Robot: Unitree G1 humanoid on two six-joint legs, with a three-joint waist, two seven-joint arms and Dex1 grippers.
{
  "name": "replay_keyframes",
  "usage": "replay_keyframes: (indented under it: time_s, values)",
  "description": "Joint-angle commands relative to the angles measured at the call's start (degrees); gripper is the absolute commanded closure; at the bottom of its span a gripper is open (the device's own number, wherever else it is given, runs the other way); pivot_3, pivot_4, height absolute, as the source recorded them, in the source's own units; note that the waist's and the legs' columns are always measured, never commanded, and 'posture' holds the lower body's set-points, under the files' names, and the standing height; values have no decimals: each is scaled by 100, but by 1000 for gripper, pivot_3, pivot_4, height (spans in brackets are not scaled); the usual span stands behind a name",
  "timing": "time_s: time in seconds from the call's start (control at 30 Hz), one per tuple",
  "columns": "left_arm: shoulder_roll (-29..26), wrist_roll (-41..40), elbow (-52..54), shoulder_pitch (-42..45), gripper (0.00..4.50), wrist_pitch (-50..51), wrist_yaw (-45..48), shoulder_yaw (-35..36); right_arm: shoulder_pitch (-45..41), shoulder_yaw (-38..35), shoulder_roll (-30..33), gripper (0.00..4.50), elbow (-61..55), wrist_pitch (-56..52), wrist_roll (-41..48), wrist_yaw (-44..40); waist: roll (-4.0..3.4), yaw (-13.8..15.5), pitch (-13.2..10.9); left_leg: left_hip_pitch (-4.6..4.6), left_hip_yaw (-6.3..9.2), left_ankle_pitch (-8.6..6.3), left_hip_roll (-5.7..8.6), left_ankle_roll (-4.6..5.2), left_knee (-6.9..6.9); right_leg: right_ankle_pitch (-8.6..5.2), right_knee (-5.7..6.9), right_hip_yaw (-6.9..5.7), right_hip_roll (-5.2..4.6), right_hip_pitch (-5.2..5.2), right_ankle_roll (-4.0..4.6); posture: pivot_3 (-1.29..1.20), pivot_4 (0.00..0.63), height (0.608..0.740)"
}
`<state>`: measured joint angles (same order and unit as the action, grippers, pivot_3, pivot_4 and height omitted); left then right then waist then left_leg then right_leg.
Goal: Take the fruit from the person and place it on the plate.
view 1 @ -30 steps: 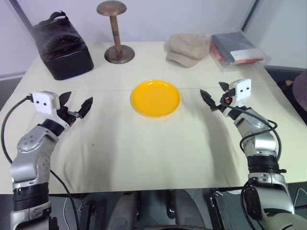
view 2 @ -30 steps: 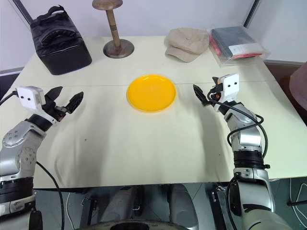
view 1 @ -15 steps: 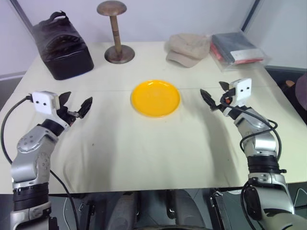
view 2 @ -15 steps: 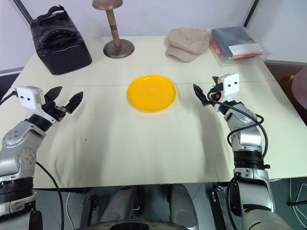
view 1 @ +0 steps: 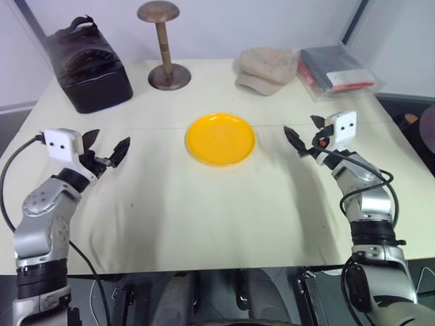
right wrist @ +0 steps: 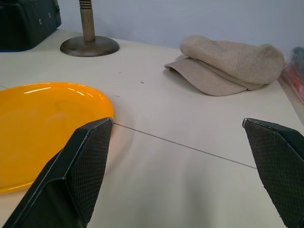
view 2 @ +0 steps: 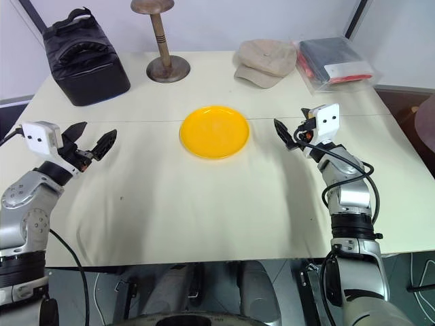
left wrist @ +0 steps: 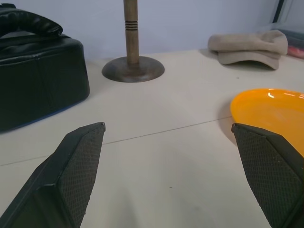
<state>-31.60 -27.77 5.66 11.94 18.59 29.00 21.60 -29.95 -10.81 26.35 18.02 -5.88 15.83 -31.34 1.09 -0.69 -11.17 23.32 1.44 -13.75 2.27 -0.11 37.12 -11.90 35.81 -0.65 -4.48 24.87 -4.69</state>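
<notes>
Plate point(view 1: 220, 138) is sitting bare mid-table between my two spread claws, the right gripper point(view 1: 302, 138) hanging a little nearer its rim than the left gripper point(view 1: 105, 149), so I'm judging that right claw better placed to receive the fruit

No readable text, label, brand, number or sign on any surface. The clear packet point(view 2: 338, 61) at the table's far right corner carries a pale label-like patch, too small and blurred to make out any lettering.
</notes>
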Motion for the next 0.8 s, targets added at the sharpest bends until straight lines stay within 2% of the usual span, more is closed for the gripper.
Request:
replay_keyframes:
  time_s: [0.03,0.8]
  values:
    - [-120,-34,119,65,0,-93,39,173,-102,-59,58,25,-137,92,-8,2,0,0,0,0,0,0,0,0,0,0,0,0,0,0,0,0,150,740]
    - [-129,-46,132,26,0,-66,73,161,-66,-55,50,25,-170,92,-7,5,0,0,0,0,0,0,0,0,0,0,0,0,0,0,0,0,150,740]
